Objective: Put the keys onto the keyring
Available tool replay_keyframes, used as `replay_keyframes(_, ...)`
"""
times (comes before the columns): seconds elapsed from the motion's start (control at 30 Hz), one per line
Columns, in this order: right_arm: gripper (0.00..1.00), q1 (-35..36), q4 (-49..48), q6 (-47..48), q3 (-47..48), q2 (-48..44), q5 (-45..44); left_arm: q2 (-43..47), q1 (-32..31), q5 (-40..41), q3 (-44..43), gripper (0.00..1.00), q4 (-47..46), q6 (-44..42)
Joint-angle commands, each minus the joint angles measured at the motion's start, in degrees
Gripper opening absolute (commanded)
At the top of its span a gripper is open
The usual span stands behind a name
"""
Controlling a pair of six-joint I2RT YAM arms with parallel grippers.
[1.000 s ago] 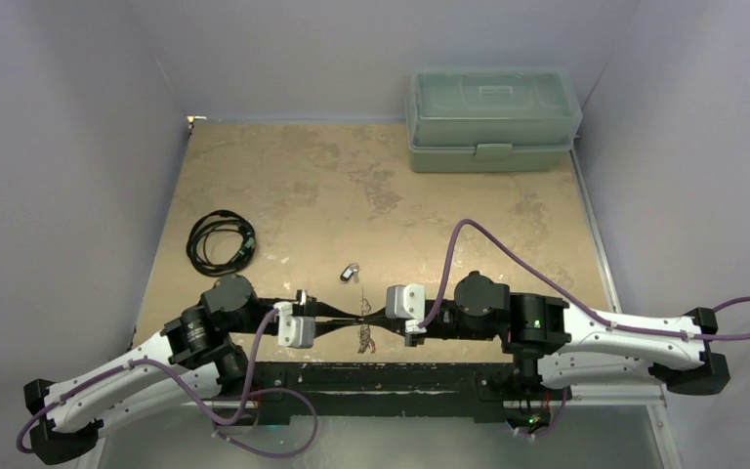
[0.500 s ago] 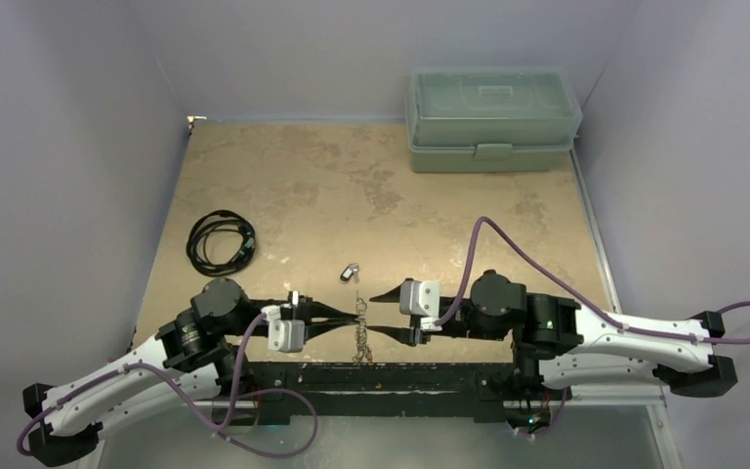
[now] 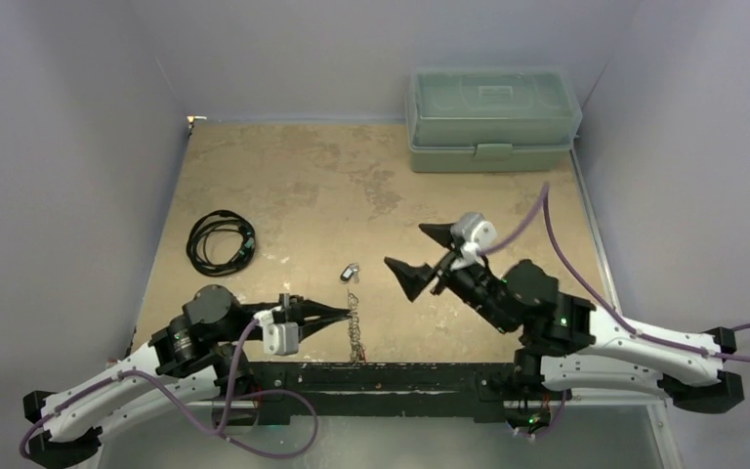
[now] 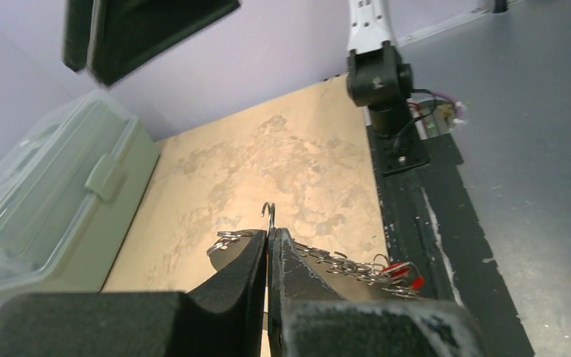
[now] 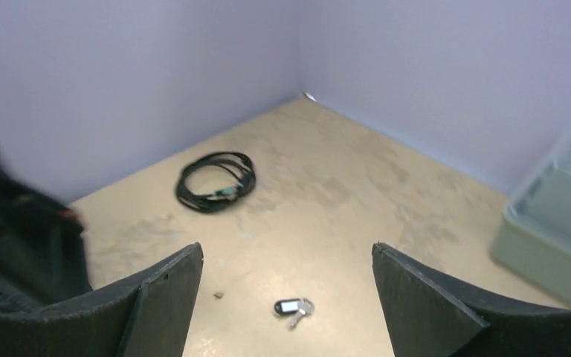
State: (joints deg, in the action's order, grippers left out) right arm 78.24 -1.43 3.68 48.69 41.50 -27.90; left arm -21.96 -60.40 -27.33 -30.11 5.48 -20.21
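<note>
I am pinching the keyring (image 3: 355, 332) in my left claw (image 3: 347, 314), and it is dangling over the surface (image 3: 283, 186). My right claw (image 3: 408, 247) is hovering spread beyond the keyring, to the right of the dark-headed key (image 3: 351, 272). I am risking flicking that tiny key away if I come down crooked.

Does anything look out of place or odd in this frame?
One small dark-headed key lies loose on the stained tan tabletop, apart from the silvery scalloped keyring pinched in the shut left gripper. The keyring's end with the red-headed key lies close to the table's near edge. Nothing else stands out.
</note>
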Motion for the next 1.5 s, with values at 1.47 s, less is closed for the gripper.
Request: replay_keyframes(1.47,0.76,-20.41,20.82,-35.15,28.03,68.09,13.14,14.26,1.38,29.77,0.39,0.0,5.71,5.18)
